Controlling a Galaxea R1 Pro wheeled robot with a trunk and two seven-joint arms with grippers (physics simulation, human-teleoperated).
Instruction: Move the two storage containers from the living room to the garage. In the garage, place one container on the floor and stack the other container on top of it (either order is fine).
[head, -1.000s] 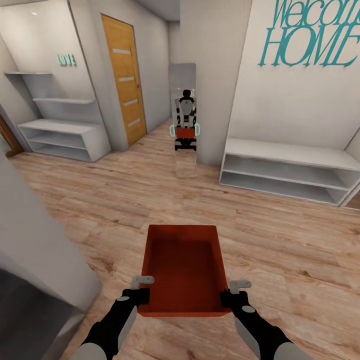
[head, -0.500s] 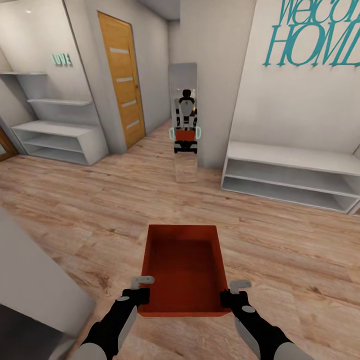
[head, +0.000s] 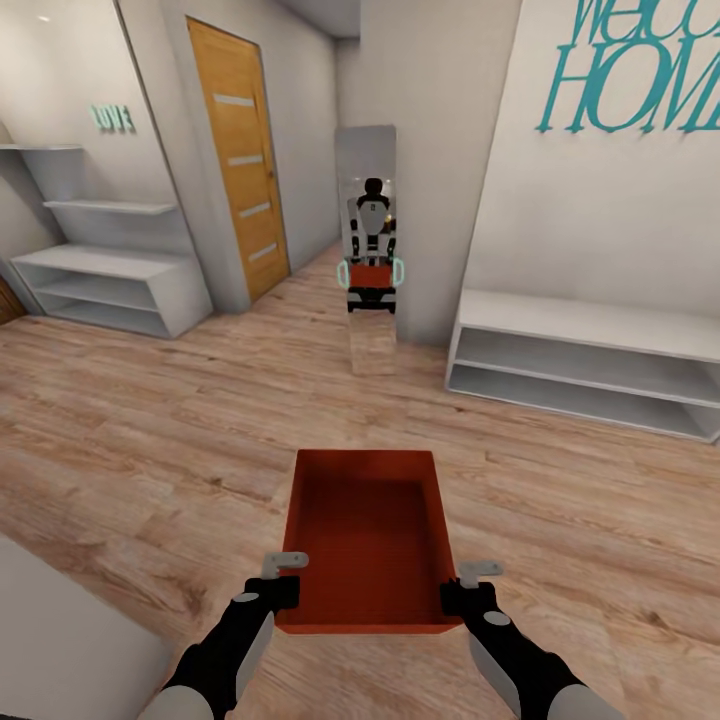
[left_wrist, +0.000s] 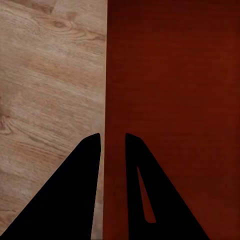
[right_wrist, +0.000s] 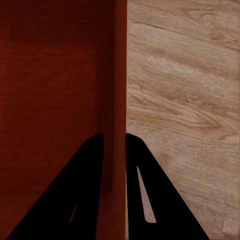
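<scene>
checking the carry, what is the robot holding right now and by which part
One orange-red storage container, held by both arms: the left gripper pinches its left side wall, the right gripper pinches its right side wall, both near the robot-side end.

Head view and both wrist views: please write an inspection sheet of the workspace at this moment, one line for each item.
Surface: light wood-plank floor, no table.
Job's things: one orange-red storage container, open and empty, carried level in front of the robot.
Clutter: nothing seen.
Grippers: left gripper shut on the container's left wall; right gripper shut on its right wall.
Cables: nothing seen.
Surroundings: wooden door, standing mirror reflecting the robot, low white shelf under teal wall lettering, second white shelf unit.
</scene>
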